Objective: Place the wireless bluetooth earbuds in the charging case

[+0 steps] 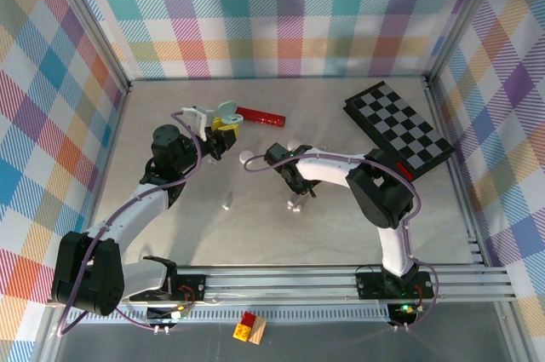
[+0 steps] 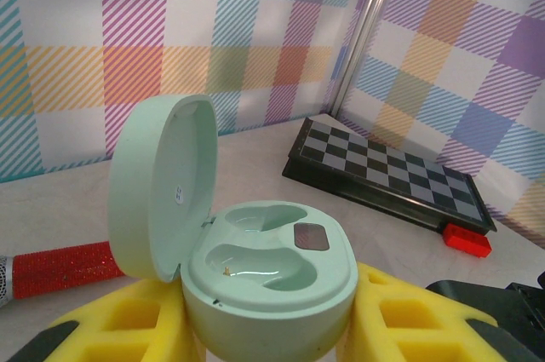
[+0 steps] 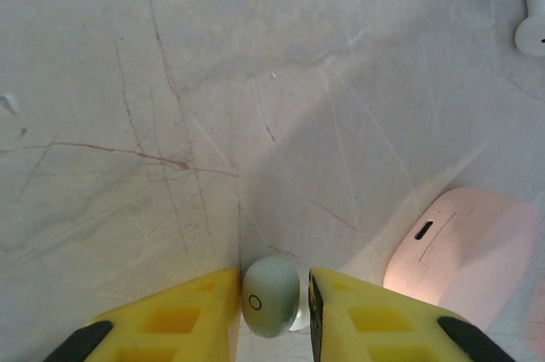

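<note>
My left gripper is shut on the pale green charging case, held up off the table. Its yellow fingers press both sides of the case. The lid stands open to the left and both wells are empty. In the top view the case sits at the back left. My right gripper is low over the table, shut on a pale green earbud that lies between its yellow fingers. A white earbud lies apart on the table, well left of the right gripper in the top view.
A pink oval case lies shut close to the right fingers. A red glitter bar lies behind the left gripper. A folded checkerboard with a small red block at its edge occupies the back right. Plaid walls enclose the table.
</note>
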`<state>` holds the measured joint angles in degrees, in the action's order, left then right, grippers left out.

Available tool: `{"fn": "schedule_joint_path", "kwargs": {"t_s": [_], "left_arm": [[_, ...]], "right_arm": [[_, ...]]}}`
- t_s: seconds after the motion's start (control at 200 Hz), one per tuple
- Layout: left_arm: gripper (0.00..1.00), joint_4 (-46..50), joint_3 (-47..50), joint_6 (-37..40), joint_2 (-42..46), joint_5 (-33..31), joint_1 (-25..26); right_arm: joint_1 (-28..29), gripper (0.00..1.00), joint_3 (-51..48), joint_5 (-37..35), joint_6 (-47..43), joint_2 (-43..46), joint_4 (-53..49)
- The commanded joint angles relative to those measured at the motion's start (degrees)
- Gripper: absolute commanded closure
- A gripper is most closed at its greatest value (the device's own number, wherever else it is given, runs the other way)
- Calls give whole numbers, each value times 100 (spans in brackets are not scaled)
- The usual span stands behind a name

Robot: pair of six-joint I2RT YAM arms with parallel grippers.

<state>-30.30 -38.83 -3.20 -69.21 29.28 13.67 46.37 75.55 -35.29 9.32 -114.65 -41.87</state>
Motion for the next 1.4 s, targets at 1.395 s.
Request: {"fn": "schedule_joint_path", "kwargs": {"t_s": [1.395], "left_arm": [[63,831,-337,2200,-580,1280,1263]], "right_arm": [[-2255,81,-1642,6937,702,3969,1611]]}}
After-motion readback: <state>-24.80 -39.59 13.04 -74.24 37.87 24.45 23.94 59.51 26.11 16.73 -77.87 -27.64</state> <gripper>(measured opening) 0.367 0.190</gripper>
